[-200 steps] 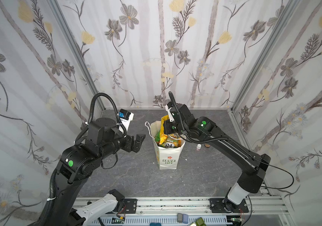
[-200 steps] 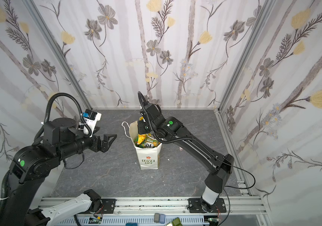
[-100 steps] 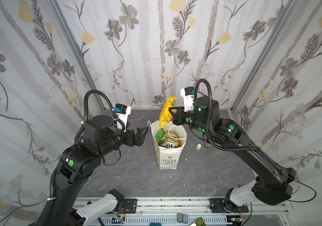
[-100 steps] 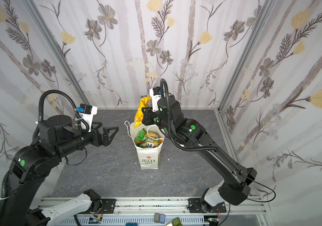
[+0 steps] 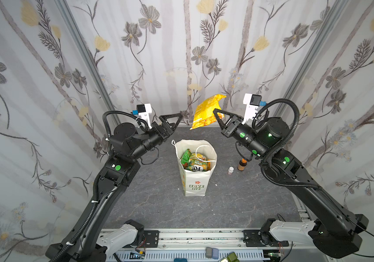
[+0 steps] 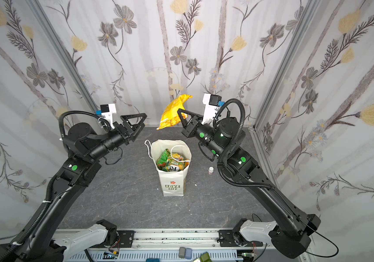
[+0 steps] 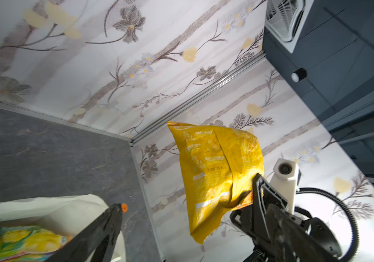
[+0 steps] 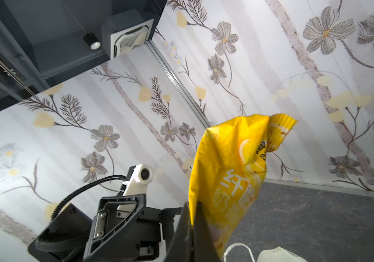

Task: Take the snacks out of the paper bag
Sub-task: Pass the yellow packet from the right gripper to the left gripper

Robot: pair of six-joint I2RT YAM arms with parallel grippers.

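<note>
The white paper bag (image 5: 194,188) (image 6: 173,188) stands upright at mid-table. Green, yellow and orange snacks (image 5: 196,161) (image 6: 170,162) fill its open top. My right gripper (image 5: 215,112) (image 6: 179,112) (image 8: 194,209) is shut on the lower edge of a yellow snack packet (image 5: 206,111) (image 6: 173,110) (image 7: 215,172) (image 8: 226,172). It holds the packet in the air above and behind the bag. My left gripper (image 5: 178,120) (image 6: 142,120) hovers open and empty left of the packet, level with it. One of its fingers (image 7: 111,217) shows over the bag's rim.
A brown bottle (image 5: 241,164) and a small white-capped bottle (image 5: 231,170) (image 6: 211,170) stand on the dark table right of the bag, under my right arm. Flowered walls close in the back and both sides.
My right gripper has risen out of the bag with the yellow packet and swung up and back. My left gripper has lifted and moved in toward the packet, still open.
</note>
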